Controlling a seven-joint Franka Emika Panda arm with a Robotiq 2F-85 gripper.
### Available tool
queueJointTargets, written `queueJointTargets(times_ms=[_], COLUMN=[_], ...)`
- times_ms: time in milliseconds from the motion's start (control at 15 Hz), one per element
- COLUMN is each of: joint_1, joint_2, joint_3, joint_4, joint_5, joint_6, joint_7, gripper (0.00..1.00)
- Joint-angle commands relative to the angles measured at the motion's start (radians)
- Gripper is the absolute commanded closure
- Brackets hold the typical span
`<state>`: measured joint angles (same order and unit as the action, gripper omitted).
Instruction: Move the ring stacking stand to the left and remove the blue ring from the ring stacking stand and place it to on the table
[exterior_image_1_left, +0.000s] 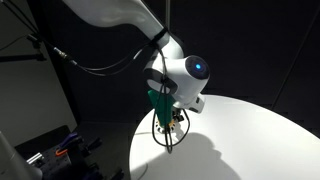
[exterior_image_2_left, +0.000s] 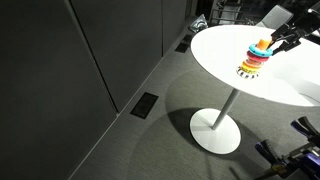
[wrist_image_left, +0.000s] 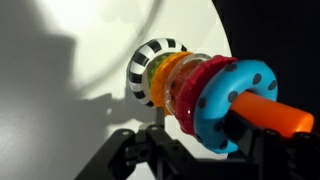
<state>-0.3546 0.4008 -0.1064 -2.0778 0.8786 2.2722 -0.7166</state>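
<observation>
STAND: stand upright on white bench, rings stacked on it | BLUE RING: blue ring topmost on stand, just below stand's orange top, touching red ring beneath | JAWS: partly open, one each side of blue ring's near rim; whether they grip it cannot be told
</observation>
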Motion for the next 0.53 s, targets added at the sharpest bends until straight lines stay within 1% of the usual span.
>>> queueJointTargets(times_ms=[0,133,267,333,400,467], joint_1=[-0.014,-0.014,-0.013,-0.012,-0.011,-0.01], joint_2=[0.021,0.023,0.028,0.032,0.036,0.037], joint_3=[0.0,-0.001,-0.002,-0.003,-0.005,-0.006], joint_4=[0.028,0.032,0.032,0.033,0.034,0.033], joint_5=[0.033,0.047,0.058,0.064,0.066,0.069], joint_6=[-0.03,-0.04,-0.04,-0.041,-0.043,-0.044], joint_7=[-0.041,-0.049,-0.061,-0.063,-0.067,-0.07], gripper=[0.54,0.54,0.5,0.58,0.75,0.77])
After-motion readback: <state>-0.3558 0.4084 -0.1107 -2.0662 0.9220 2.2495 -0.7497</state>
